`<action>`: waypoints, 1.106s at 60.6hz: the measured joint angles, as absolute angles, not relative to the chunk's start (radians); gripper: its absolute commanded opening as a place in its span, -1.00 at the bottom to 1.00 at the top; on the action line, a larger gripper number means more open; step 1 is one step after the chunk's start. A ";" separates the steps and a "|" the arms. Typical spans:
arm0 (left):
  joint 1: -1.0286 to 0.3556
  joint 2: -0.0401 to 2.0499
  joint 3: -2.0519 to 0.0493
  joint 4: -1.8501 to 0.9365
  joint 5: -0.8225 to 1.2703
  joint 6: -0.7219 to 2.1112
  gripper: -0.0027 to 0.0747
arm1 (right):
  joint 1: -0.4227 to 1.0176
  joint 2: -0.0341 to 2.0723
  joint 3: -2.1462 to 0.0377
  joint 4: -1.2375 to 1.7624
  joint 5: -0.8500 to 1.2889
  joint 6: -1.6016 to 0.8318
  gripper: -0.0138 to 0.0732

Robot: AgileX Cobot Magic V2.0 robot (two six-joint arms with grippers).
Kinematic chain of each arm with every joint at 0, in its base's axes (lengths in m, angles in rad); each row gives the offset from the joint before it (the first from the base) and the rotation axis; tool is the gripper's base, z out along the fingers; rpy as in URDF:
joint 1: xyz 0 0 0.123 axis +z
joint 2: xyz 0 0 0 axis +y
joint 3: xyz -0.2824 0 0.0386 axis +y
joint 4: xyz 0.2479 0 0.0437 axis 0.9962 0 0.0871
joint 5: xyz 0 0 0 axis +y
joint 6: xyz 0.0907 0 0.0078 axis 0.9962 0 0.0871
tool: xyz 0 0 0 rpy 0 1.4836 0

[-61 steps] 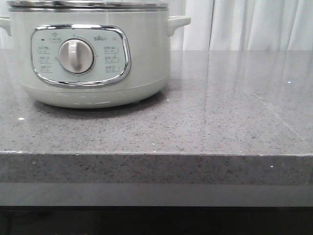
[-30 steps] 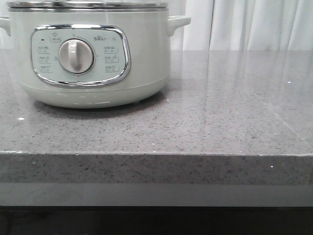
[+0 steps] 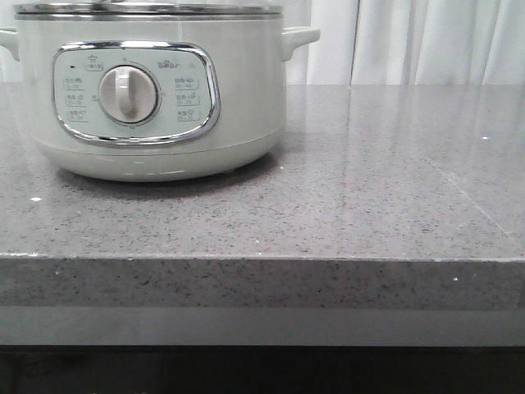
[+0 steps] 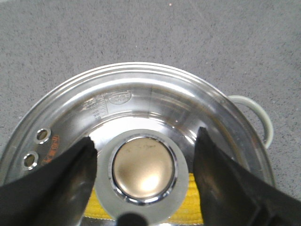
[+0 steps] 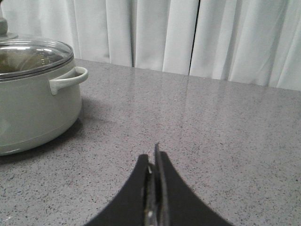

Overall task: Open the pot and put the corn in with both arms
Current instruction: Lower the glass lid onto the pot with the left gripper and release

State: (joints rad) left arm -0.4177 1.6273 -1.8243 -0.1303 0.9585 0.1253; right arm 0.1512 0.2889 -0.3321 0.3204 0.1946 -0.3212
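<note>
The pale green-white pot (image 3: pixel 156 107) stands at the left back of the grey counter with its steel-rimmed lid (image 3: pixel 148 8) on. In the left wrist view the lid (image 4: pixel 141 94) fills the middle and lower part of the frame. My left gripper (image 4: pixel 146 136) is open, its black fingers (image 4: pixel 70 179) on either side of the round lid knob (image 4: pixel 143 169). The yellow corn (image 4: pixel 188 207) shows through the glass under the knob, partly hidden. My right gripper (image 5: pixel 154 155) is shut and empty, low over the counter to the right of the pot (image 5: pixel 33 108). Neither gripper shows in the front view.
The pot's side handle (image 5: pixel 70 77) sticks out toward the right arm. A white curtain (image 5: pixel 188 33) hangs behind the counter. The counter's front edge (image 3: pixel 262 258) runs across the front view, and grey counter (image 3: pixel 394 164) stretches right of the pot.
</note>
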 measured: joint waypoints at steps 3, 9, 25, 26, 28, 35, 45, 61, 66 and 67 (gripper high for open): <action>-0.418 1.613 -1.824 -0.130 0.959 0.125 -0.20 | 0.151 0.289 -0.332 0.320 0.195 -0.321 -0.84; -0.418 1.587 -1.824 -0.130 0.959 0.125 -0.52 | 0.151 0.289 -0.332 0.320 0.195 -0.321 -0.84; -0.418 1.500 -1.753 -0.130 0.930 0.125 -0.98 | 0.151 0.289 -0.332 0.320 0.195 -0.321 -0.84; -0.418 1.490 -1.738 -0.130 0.921 0.125 -0.98 | 0.151 0.289 -0.332 0.320 0.195 -0.321 -0.84; -0.418 1.472 -1.710 -0.130 0.907 0.125 -0.98 | 0.151 0.289 -0.332 0.320 0.195 -0.321 -0.84; -0.418 1.393 -1.599 -0.130 0.849 0.125 -0.98 | 0.151 0.289 -0.332 0.320 0.195 -0.321 -0.84; -0.418 1.224 -1.405 -0.130 0.768 0.125 -0.98 | 0.151 0.289 -0.332 0.320 0.195 -0.321 -0.84; -0.418 0.863 -1.026 -0.130 0.547 0.125 -0.98 | 0.151 0.289 -0.332 0.320 0.195 -0.321 -0.84; -0.418 0.734 -0.907 -0.132 0.477 0.125 -0.98 | 0.151 0.289 -0.332 0.320 0.195 -0.321 -0.84; -0.418 0.712 -0.889 -0.132 0.467 0.125 -0.98 | 0.151 0.289 -0.332 0.320 0.195 -0.321 -0.84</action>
